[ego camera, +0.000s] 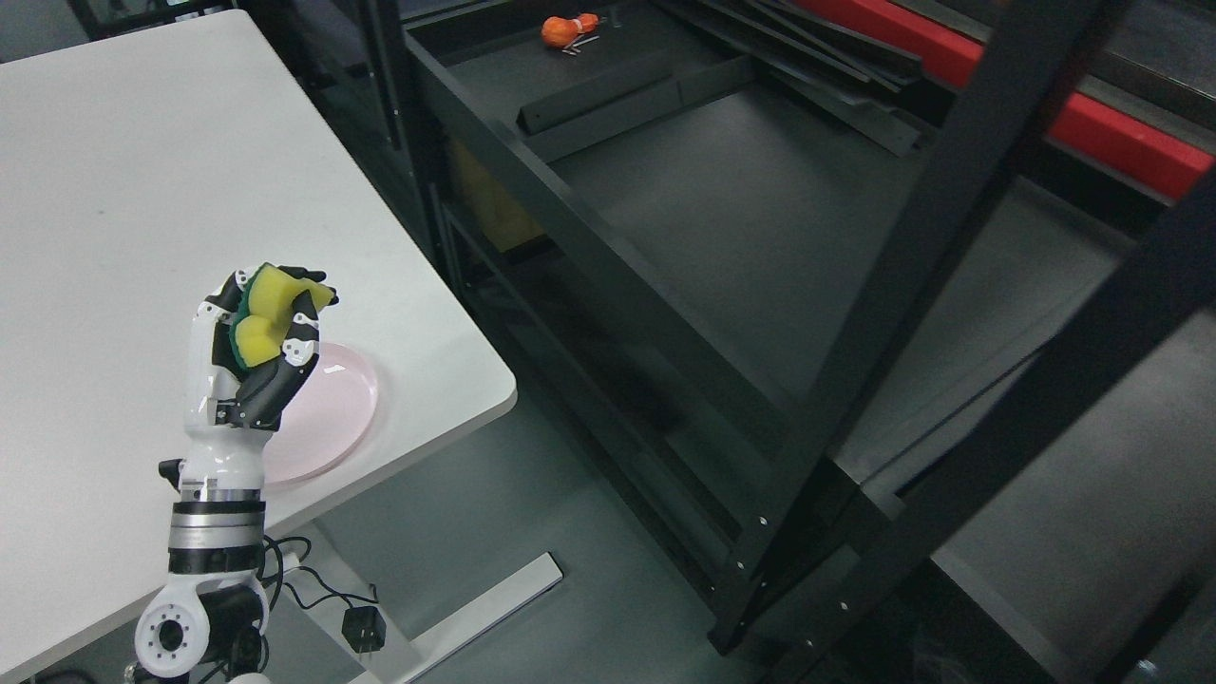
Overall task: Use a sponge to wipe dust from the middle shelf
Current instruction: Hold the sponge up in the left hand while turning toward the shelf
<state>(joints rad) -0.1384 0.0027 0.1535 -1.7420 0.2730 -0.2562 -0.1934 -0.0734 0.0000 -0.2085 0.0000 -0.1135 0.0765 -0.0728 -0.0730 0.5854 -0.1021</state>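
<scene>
Left hand [249,356] raised upright above the white table [104,218], fingers [302,334] curled tightly round a yellow sponge [263,318] with a green scouring face — the sponge is squeezed into a fold. A pink plate [332,418] lies on the table just behind the hand, near the table's corner. To the right of the table stands a black shelf unit [722,237]; its dark shelf surface carries loose black bars and, at the far end, a small orange object [567,28].
</scene>
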